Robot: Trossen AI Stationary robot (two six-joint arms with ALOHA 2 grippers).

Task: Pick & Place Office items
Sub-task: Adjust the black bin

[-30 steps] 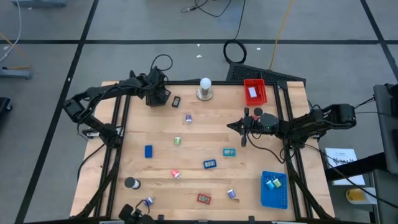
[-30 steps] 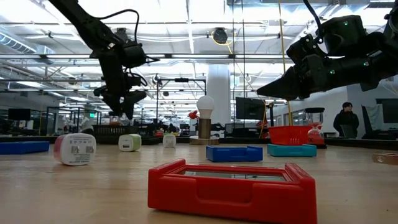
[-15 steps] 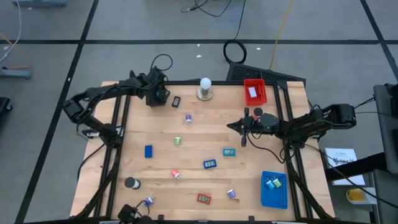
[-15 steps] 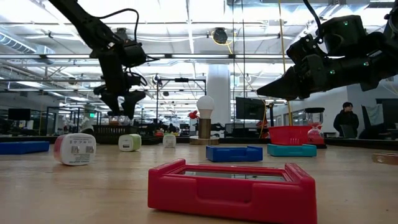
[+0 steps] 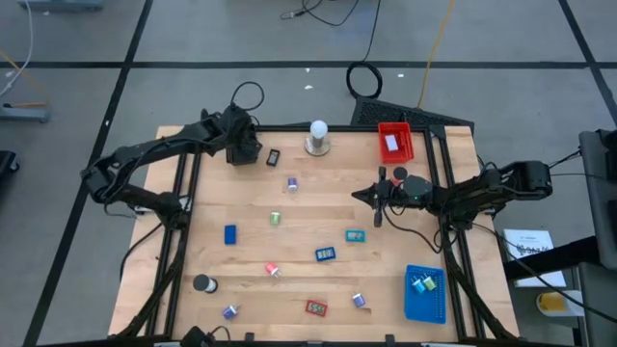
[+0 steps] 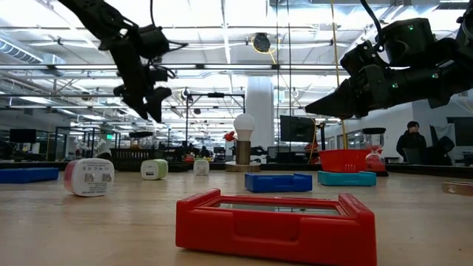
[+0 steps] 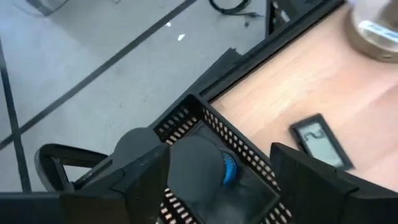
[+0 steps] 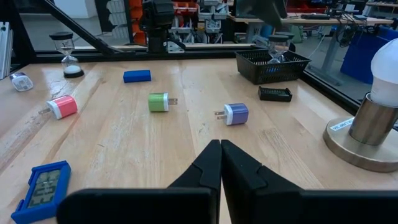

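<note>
Your left gripper [image 7: 221, 171] hangs spread and empty above the black mesh basket [image 7: 186, 121] at the counter's [image 5: 318, 226] far left corner. Its fingers cut off much of the basket; you glimpse only a black-capped hourglass with blue sand [image 7: 227, 171] directly beneath. A small black display piece [image 7: 321, 140] lies just beside. Your right gripper [image 8: 220, 163] is clenched, empty, mid-counter.

Left hand [image 5: 243, 146] above corner basket [image 7: 186, 121]; small flat item [image 5: 273, 156] just beside it.
</note>
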